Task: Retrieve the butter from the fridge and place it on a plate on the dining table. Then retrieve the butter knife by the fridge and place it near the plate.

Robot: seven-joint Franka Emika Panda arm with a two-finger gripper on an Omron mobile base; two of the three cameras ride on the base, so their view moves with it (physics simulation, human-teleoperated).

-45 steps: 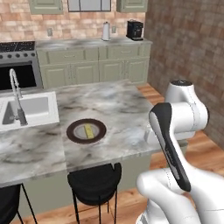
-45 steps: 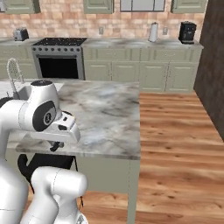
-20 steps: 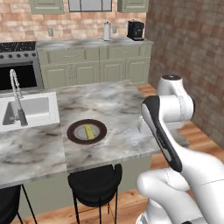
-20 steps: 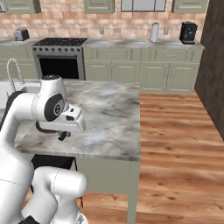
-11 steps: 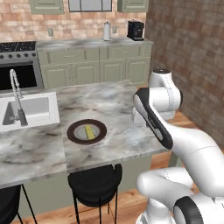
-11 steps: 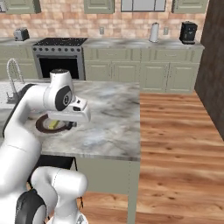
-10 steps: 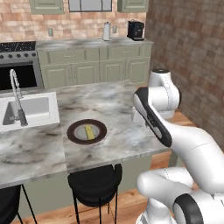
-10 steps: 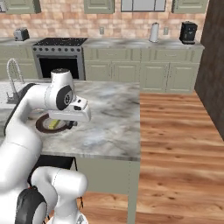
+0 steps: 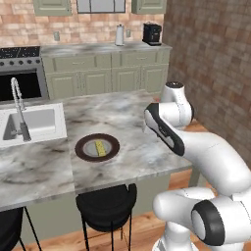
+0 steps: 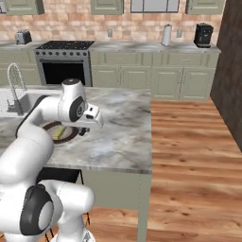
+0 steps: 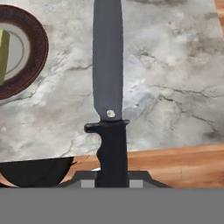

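Dark knife (image 11: 108,87): clamped by handle in closed tool (image 11: 112,178), above counter (image 9: 132,117)
step: second half; butter (image 9: 100,147) already on plate (image 9: 97,147)
next: lower knife beside plate, near counter's front edge, release

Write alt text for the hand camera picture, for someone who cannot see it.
A dark butter knife, gripped by its handle, points out over the dining table and its grey marbled top. At the left edge lies a brown plate carrying pale-yellow butter.
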